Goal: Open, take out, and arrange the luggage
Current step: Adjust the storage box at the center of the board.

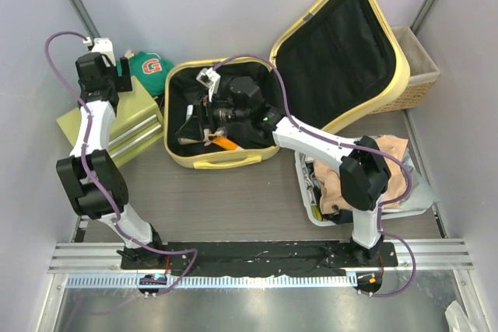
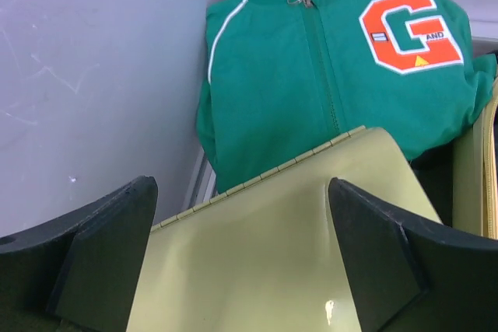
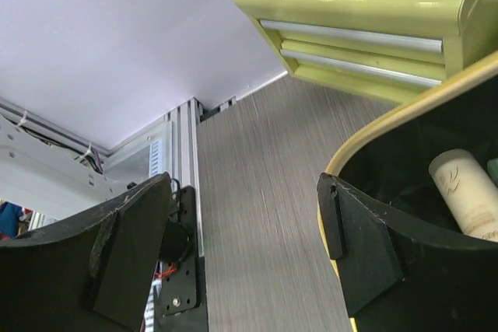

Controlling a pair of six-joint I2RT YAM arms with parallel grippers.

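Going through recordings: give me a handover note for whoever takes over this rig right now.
Left claw: open, empty, over the yellow-green box, facing the green jacket.
Right claw: open, empty, over the rim of the suitcase.
Done: the suitcase lies open with its lid leaning back; a heap of clothes lies outside it by the right arm.
Left: a white bottle and other items are inside the suitcase; take them out and arrange them.

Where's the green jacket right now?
In the top view, the green jacket lies in the far left corner, just behind the yellow-green box and left of the open luggage.
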